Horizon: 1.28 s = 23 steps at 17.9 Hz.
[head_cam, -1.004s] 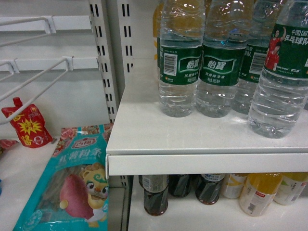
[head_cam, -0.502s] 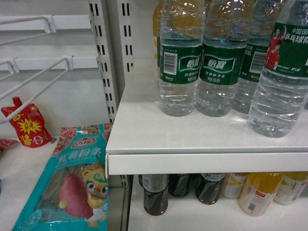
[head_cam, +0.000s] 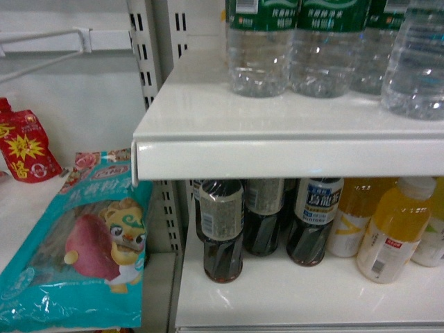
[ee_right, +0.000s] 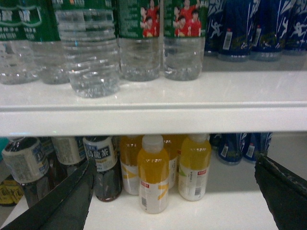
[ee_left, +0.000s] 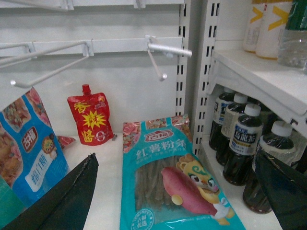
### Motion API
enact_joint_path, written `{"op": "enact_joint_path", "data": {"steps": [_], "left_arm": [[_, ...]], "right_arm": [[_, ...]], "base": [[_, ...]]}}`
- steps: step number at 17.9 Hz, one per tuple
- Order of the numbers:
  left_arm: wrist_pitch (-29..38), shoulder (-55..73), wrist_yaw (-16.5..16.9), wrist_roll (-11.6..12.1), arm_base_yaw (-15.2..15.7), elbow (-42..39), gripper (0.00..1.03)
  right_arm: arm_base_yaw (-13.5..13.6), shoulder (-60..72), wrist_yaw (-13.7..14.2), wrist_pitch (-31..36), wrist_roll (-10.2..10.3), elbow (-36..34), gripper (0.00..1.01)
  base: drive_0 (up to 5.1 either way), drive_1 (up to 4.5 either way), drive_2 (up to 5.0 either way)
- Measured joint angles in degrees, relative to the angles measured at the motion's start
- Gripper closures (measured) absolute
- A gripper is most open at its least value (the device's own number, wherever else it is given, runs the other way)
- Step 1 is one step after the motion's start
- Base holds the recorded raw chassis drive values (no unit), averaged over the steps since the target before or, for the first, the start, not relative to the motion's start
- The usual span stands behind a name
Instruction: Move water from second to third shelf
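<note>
Several clear ribbed water bottles [head_cam: 257,55] with dark green labels stand on the upper white shelf [head_cam: 277,149]; only their lower halves show in the head view. In the right wrist view the same water bottles [ee_right: 93,57] fill the top, one standing forward of the row. My right gripper [ee_right: 175,199] is open below that shelf's edge, facing the yellow juice bottles [ee_right: 153,177], with nothing between its fingers. Off to the left, my left gripper [ee_left: 182,191] is open over a teal snack bag [ee_left: 175,187], holding nothing. Neither gripper shows in the head view.
Dark tea bottles [head_cam: 222,232] and yellow juice bottles [head_cam: 392,229] crowd the lower shelf [head_cam: 291,295]. Blue bottles [ee_right: 249,28] stand right of the water. In the left bay are a red pouch [ee_left: 91,120], bare wire hooks [ee_left: 158,60] and a blue bag [ee_left: 29,148].
The head view has dropped: the water shelf sits higher in frame, the bottle tops are cut off, and more of the lower shelf shows. No bottle has moved.
</note>
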Motion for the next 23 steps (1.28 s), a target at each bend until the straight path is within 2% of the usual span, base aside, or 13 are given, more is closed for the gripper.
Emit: {"op": "enact_joint_path", "data": {"steps": [23], "left_arm": [[-0.17, 0.0, 0.02, 0.0, 0.0, 0.0, 0.05]], "right_arm": [[0.0, 0.0, 0.0, -0.15, -0.15, 0.0, 0.03]], "base": [[0.0, 0.0, 0.0]]}}
